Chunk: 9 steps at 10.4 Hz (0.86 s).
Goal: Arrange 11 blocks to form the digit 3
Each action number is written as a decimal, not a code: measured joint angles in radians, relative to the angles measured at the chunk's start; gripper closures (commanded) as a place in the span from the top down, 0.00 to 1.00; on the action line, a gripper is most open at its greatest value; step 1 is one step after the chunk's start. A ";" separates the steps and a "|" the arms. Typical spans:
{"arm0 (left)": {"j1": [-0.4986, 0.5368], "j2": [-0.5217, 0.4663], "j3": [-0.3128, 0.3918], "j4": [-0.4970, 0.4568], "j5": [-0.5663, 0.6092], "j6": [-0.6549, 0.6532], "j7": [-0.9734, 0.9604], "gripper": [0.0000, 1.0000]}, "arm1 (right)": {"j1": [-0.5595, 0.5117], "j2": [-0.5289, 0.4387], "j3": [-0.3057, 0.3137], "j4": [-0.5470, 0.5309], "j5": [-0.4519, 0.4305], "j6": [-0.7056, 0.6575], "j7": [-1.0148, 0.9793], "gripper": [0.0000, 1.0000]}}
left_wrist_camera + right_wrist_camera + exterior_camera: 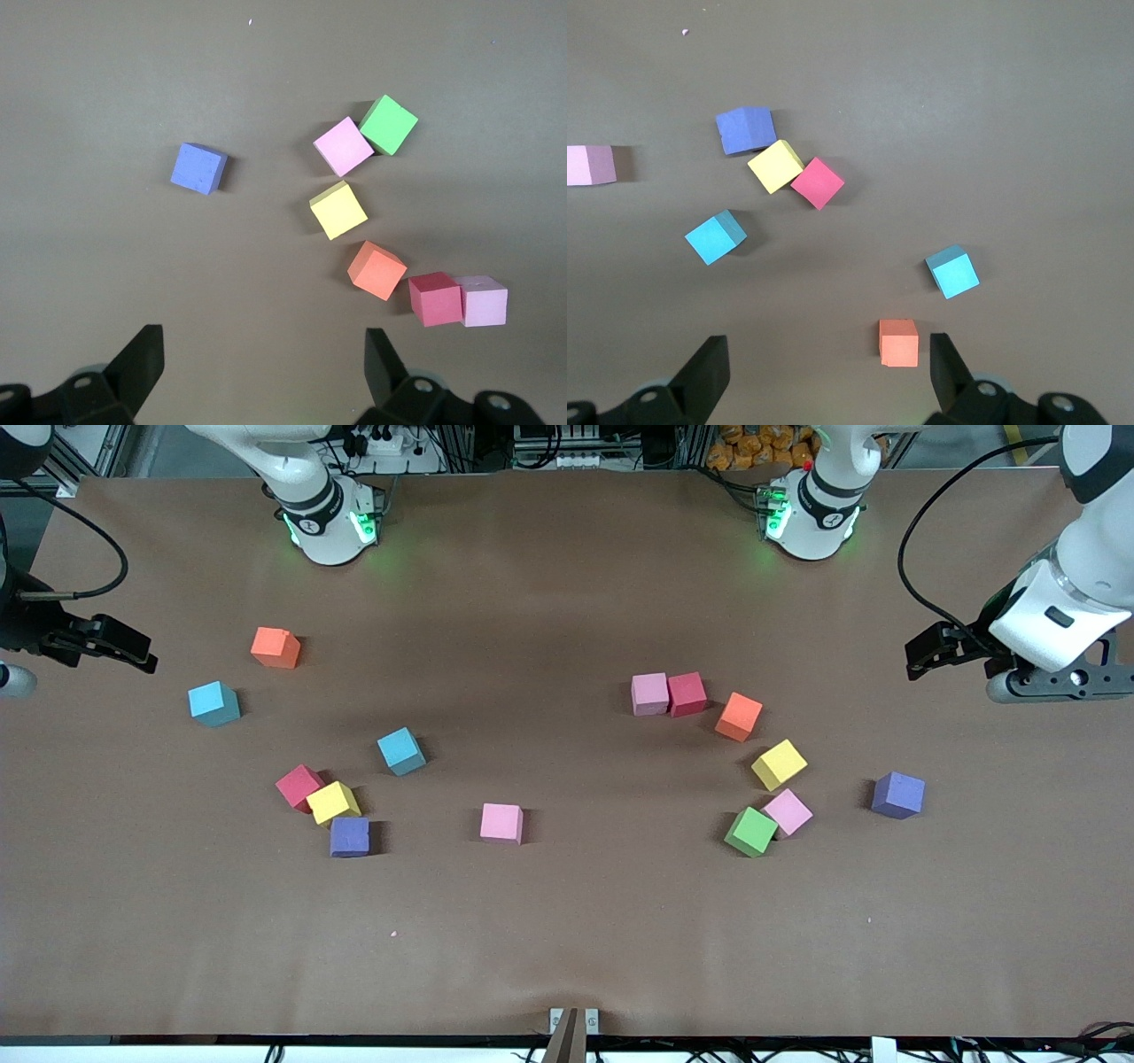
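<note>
Fourteen blocks lie loose on the counter (567,921) in two clusters; no digit is formed, so no long axis or heading exists. Cubes sit at mixed angles. Under the left gripper (262,354), jaws apart and empty, waiting at its counter end: purple block (897,794), yellow block (780,764), green block (751,832) touching a pink block (788,812), orange block (739,716), red block (687,694) touching another pink (649,693). Under the right gripper (829,354), jaws apart, empty, waiting: orange (275,647), two blue (213,703) (401,750), red (299,787), yellow (333,802), purple (350,836) in a touching row. One pink (501,822) lies between clusters.
</note>
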State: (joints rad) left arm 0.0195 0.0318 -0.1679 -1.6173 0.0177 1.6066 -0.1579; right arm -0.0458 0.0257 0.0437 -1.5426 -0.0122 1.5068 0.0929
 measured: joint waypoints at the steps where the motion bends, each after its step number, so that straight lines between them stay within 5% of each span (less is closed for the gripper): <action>1: 0.000 0.003 0.000 0.000 0.000 0.000 0.000 1.00 | 0.000 0.001 0.000 -0.001 0.000 0.000 0.000 1.00; 9: 0.000 0.004 0.000 0.000 0.000 0.000 0.000 1.00 | 0.000 0.003 0.000 -0.002 0.000 0.018 0.000 1.00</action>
State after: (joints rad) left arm 0.0195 0.0356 -0.1679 -1.6172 0.0177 1.6066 -0.1579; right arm -0.0458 0.0289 0.0436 -1.5445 -0.0122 1.5246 0.0931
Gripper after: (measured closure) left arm 0.000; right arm 0.000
